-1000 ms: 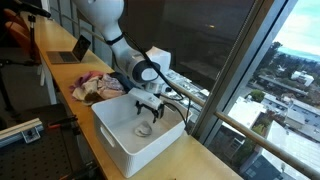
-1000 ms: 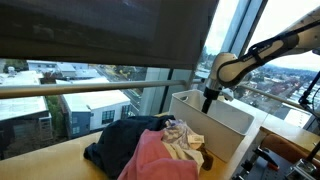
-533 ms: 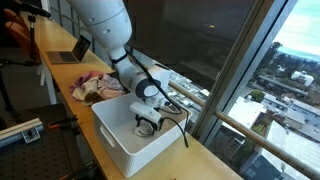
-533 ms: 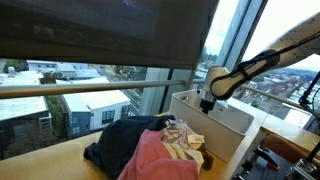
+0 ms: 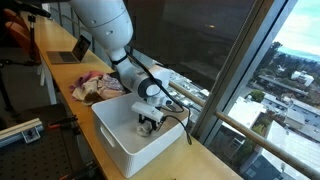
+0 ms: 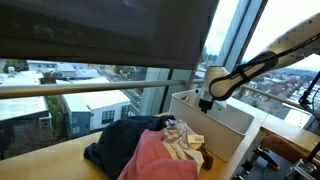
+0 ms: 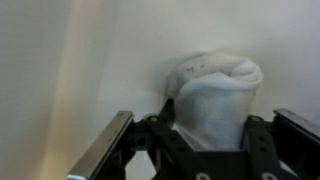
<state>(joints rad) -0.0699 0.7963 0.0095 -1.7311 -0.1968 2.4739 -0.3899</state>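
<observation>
Your claw (image 5: 148, 122) is down inside the white bin (image 5: 118, 143), and in the wrist view its jaws are closing on either side of a rolled white sock (image 7: 215, 85). You cannot tell whether either finger touches it. That sock lies on the bin's pale floor, between the fingers (image 7: 118, 130). In both exterior views the bin sits on the long surface (image 5: 58, 76) beside the window (image 5: 210, 45). Just beyond the bin lies a pile of clothes (image 6: 150, 150) with pink and dark pieces. Farther along the surface you have an open laptop (image 5: 70, 52).
</observation>
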